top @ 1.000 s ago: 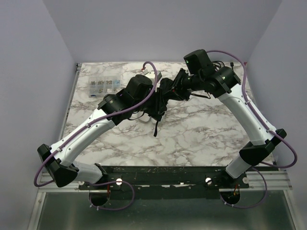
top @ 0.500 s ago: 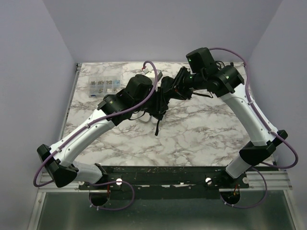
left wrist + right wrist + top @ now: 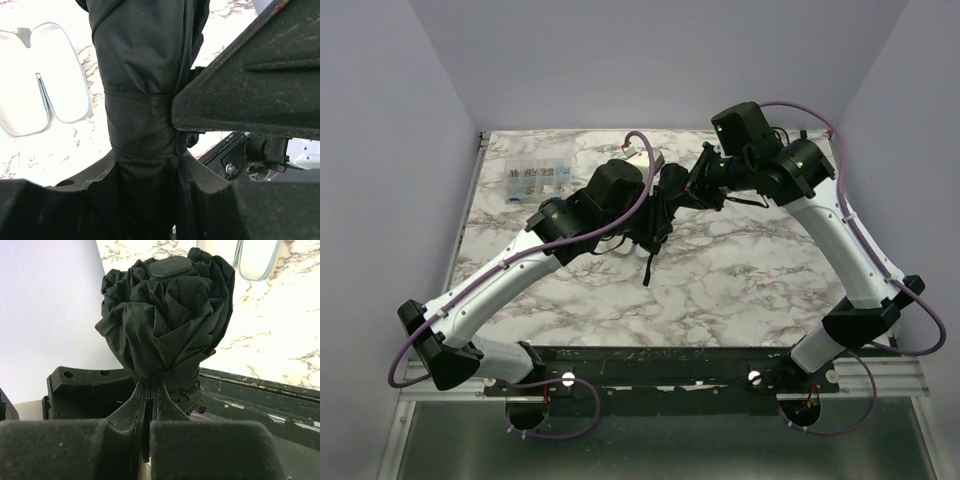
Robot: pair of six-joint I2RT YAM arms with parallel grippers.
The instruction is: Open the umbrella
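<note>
Left jaws around black umbrella (image 3: 140,100)

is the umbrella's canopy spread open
No, the umbrella is bunched in tight dark folds in the right wrist view, not spread out.

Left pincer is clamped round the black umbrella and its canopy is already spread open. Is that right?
Not quite. The left pincer is clamped round the black umbrella, but its canopy is not spread open: it sits bunched in tight folds around the shaft, as the right wrist view shows.
</note>
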